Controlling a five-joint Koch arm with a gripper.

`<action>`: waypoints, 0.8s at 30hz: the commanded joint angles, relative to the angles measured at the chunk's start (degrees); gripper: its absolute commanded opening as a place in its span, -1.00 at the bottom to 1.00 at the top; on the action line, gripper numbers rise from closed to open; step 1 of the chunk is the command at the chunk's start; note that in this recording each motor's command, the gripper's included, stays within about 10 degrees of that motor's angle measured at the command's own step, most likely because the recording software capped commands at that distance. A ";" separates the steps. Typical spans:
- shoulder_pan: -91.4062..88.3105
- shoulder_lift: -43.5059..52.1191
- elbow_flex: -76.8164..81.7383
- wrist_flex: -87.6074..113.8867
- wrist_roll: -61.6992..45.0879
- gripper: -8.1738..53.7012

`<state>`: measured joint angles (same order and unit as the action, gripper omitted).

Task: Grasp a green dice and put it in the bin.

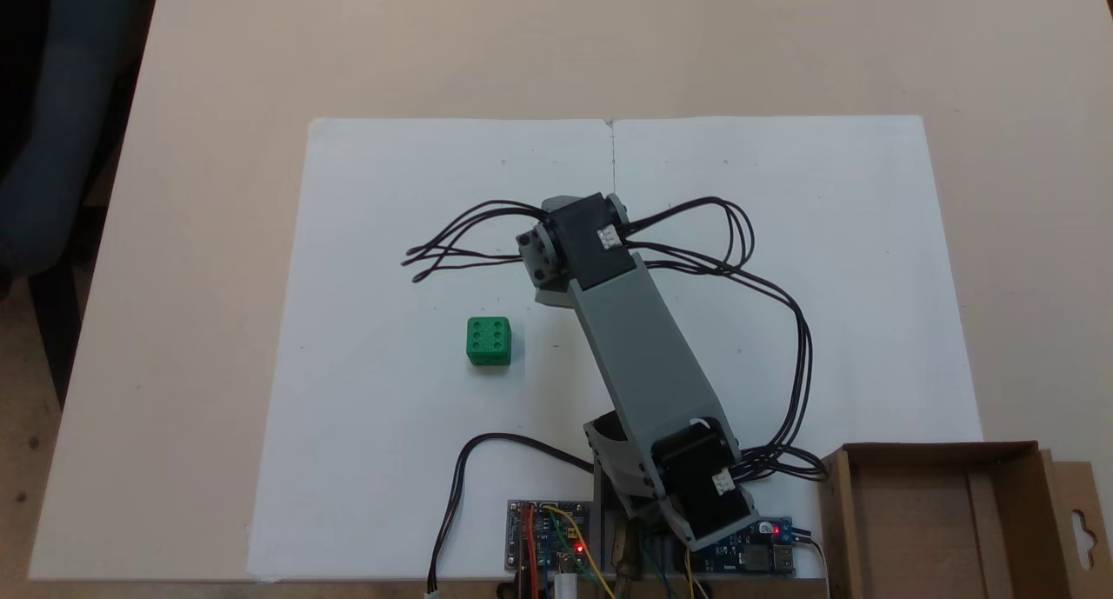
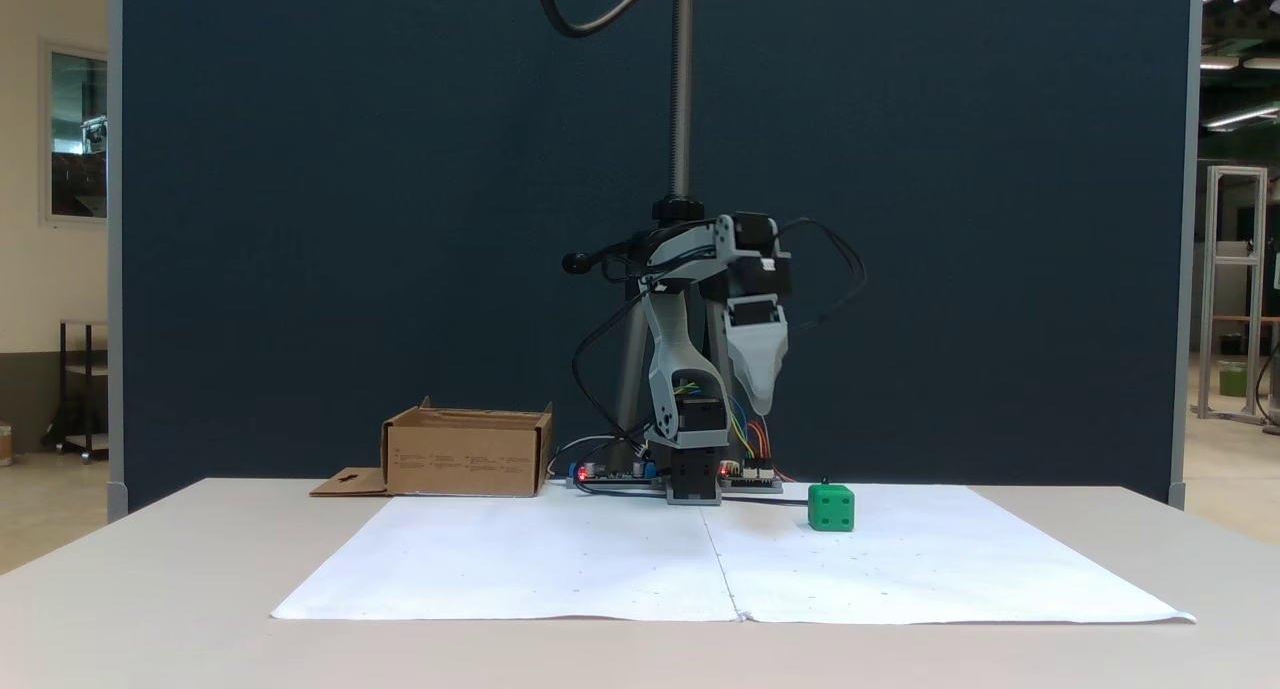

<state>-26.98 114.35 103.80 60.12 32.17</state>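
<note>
The green dice rests on the white paper, left of the arm in one fixed view and right of the arm's base as the green dice in the other. My gripper hangs pointing down, well above the table and up and to the left of the dice. It tapers to a single tip, so the jaws cannot be separated by eye, and nothing shows in them. The bin, a brown cardboard box with a hang-hole flap, sits at the table's lower right corner. From the front the bin stands left of the base.
Two white paper sheets cover the table's middle. Circuit boards with red lights and loose black cables lie around the arm's base. A metal stand pole rises behind the arm before a dark blue partition.
</note>
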 commanded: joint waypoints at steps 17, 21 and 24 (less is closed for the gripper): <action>-18.02 -1.76 -3.25 1.41 14.77 0.67; -18.28 3.08 -1.14 1.23 14.85 0.66; -18.28 6.50 0.70 0.44 15.03 0.64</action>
<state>-45.09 118.12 104.33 60.03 42.19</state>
